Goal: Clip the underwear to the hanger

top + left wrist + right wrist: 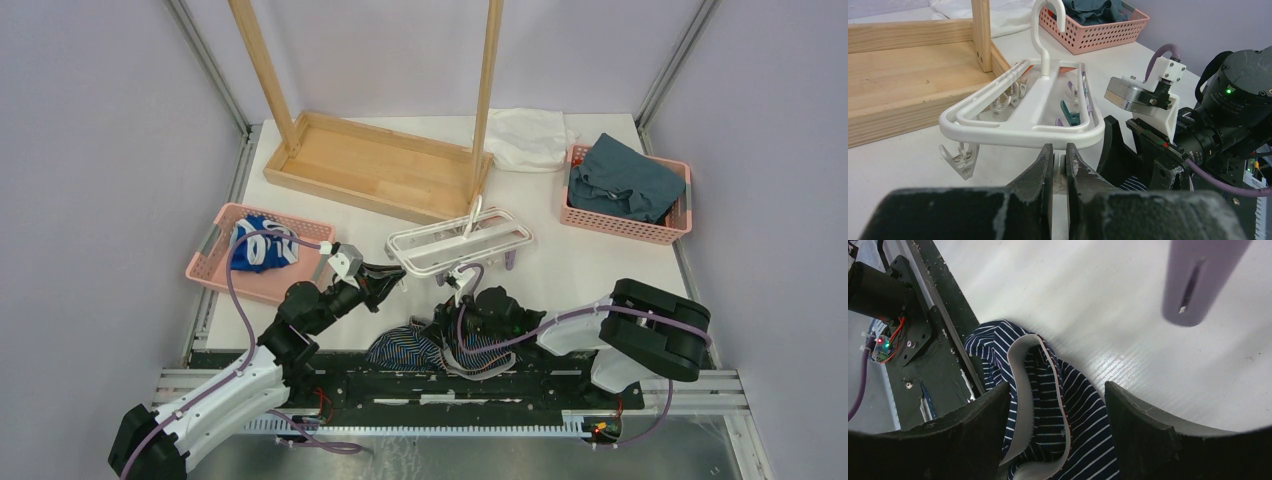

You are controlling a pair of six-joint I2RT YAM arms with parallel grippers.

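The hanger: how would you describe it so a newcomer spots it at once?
Find the wooden rack at the back of the table; the hanger is just in front of its right post. It alone is a white plastic rectangular frame with a hook and small dangling clips.

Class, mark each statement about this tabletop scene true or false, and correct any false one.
1. The right gripper is open over the navy pinstriped underwear. True.
2. The white plastic rectangular hanger hangs from the tall wooden rack. False: it is low over the white table, in front of the rack's base.
3. The teal cloth lies in the pink plastic basket at the far right. True.
4. The underwear is clipped to the hanger. False: it lies crumpled at the table's near edge, unclipped.
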